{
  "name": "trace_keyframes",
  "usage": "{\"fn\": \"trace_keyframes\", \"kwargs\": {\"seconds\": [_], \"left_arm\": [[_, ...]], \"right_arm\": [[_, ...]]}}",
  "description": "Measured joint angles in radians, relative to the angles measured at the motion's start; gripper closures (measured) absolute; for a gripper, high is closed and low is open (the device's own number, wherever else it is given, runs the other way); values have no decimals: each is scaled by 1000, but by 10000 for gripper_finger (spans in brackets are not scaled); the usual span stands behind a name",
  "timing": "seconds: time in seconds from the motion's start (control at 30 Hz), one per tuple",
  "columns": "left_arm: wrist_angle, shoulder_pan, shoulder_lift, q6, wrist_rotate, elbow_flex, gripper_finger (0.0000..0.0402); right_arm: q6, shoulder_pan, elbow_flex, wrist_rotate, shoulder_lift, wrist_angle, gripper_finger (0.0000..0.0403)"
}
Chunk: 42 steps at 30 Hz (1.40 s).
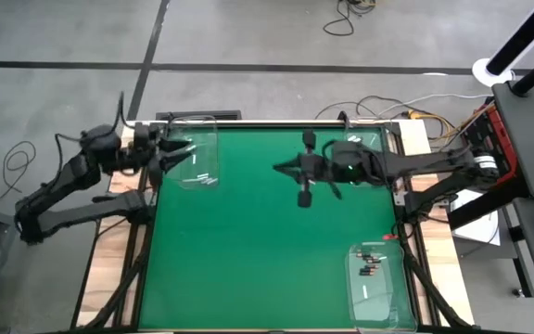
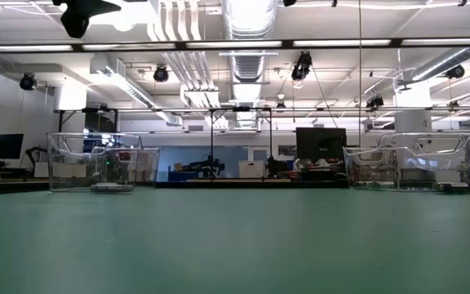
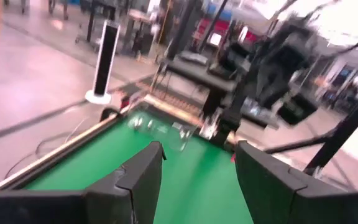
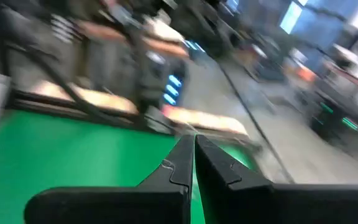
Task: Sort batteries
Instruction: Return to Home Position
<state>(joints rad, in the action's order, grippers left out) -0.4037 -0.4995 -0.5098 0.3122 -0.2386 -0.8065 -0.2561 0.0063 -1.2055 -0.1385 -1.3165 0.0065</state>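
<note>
Dark fingers [image 3: 143, 177] of the left end effector [image 3: 199, 149] are seen spread wide apart, with nothing held between them. In the high view this end effector is found at the upper left corner of the green tabletop [image 1: 248, 250], at the outer edge of a clear bin [image 1: 196, 139] placed in that corner. A few pale batteries [image 1: 204, 179] are seen lying in that bin, on the side towards the middle of the tabletop.

The right end effector [image 1: 280, 169] is held above the upper middle of the tabletop, its arm stretched in from the right edge. Its fingers [image 4: 178, 165] are pressed together, and nothing is gripped by them.

A second clear bin [image 1: 392, 311] is set at the lower right corner of the tabletop. Several dark batteries [image 1: 369, 264] are gathered in it, and one pale battery [image 1: 369, 289] is seen beside them. A third clear bin [image 1: 371, 139] is partly covered by the right arm at the upper right corner.
</note>
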Motion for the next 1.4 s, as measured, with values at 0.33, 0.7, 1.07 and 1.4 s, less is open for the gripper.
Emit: {"fn": "trace_keyframes", "kwargs": {"seconds": [0.33,0.7,1.07,1.4], "left_arm": [[223,672,-16,-67,782,206,221],[118,681,122,-167,691,200,221],[176,627,188,-67,663,360,221],[262,558,220,-94,638,461,221]], "right_arm": [[82,-1,317,-71,189,222,390],[153,5,446,-141,300,243,390],[106,5,682,-45,616,264,390],[186,5,906,-45,867,312,390]]}}
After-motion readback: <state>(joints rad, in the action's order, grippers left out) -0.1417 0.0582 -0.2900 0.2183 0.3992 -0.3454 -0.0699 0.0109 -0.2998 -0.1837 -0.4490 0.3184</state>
